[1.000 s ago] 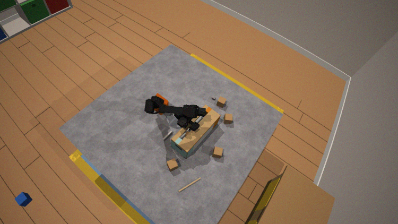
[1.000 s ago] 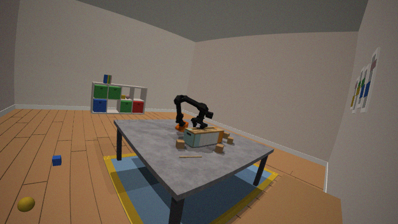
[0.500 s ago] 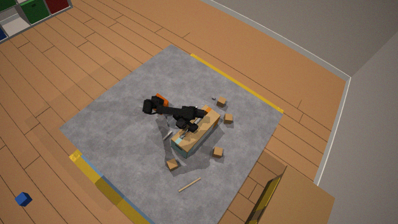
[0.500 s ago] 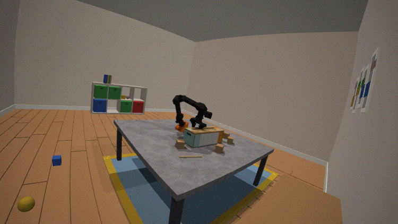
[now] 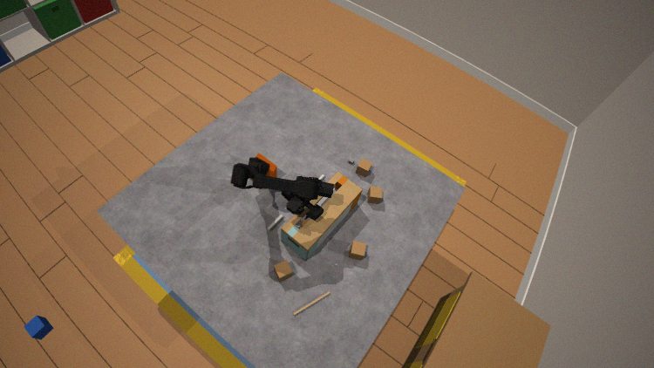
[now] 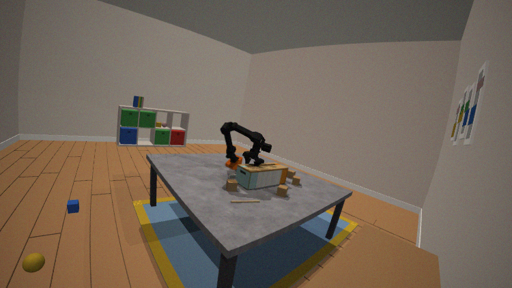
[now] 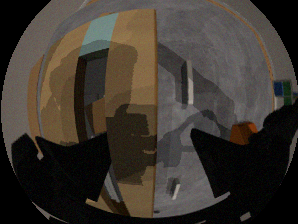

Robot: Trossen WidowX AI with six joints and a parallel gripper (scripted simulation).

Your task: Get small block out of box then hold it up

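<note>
The box (image 5: 320,219) is long with a tan top, a teal end (image 5: 291,238) and an orange end (image 5: 341,181); it also shows in the exterior view (image 6: 261,175). My gripper (image 5: 310,211) is open and empty, pointing down just above the box top near its long edge on the arm's side. In the wrist view the fingers (image 7: 143,163) straddle that edge of the box top (image 7: 127,90), and a dark slot (image 7: 83,96) runs along the top towards the teal end (image 7: 100,30). I cannot see the small block in any view.
Several tan cubes stand around the box (image 5: 363,166) (image 5: 375,194) (image 5: 357,249) (image 5: 282,269). A short grey rod lies beside the box on the arm's side. A wooden stick (image 5: 310,303) lies nearer the table's front edge. A tiny grey piece (image 5: 350,161) lies far back.
</note>
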